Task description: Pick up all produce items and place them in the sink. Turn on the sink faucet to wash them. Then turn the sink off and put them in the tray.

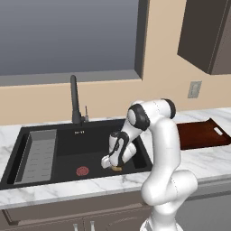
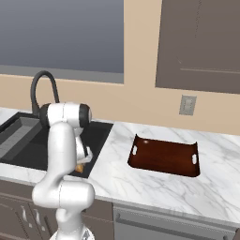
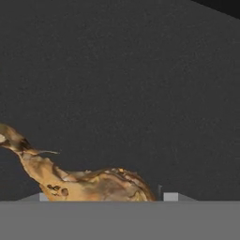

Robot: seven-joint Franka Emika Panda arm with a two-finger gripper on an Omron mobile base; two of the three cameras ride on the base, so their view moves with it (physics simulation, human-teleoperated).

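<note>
Hand view looks down along the gripper (image 3: 105, 197) at the black floor of the sink (image 3: 140, 70), and the onion-like bulb (image 3: 108, 183) lies directly under the hand, at the bottom edge of the picture. Its round golden-brown body sits between the two finger tips (image 3: 170, 196), which stand apart, one on each side. I cannot see that they press on it, so I judge the hand as spread and not yet pinching. The long thin stalk goes from the body to the left and a little upward in this view, so the long axis of the bulb runs roughly across the gap between the fingers, not along it.

In the left base view the gripper (image 1: 109, 161) is low inside the sink (image 1: 67, 149), near the front right corner, and a small brown piece of the bulb (image 1: 116, 168) shows just beside it on the sink floor. The round red drain (image 1: 82, 171) is to the left of it, apart. The grey ribbed insert (image 1: 38, 155) lies at the left side of the sink and holds nothing that I can see. The faucet (image 1: 75, 101) stands behind the basin; no water is visible.

In the right base view the reddish-brown tray (image 2: 164, 157) rests on the marble counter (image 2: 140, 187), well apart to the right of the sink, and nothing lies in it.
</note>
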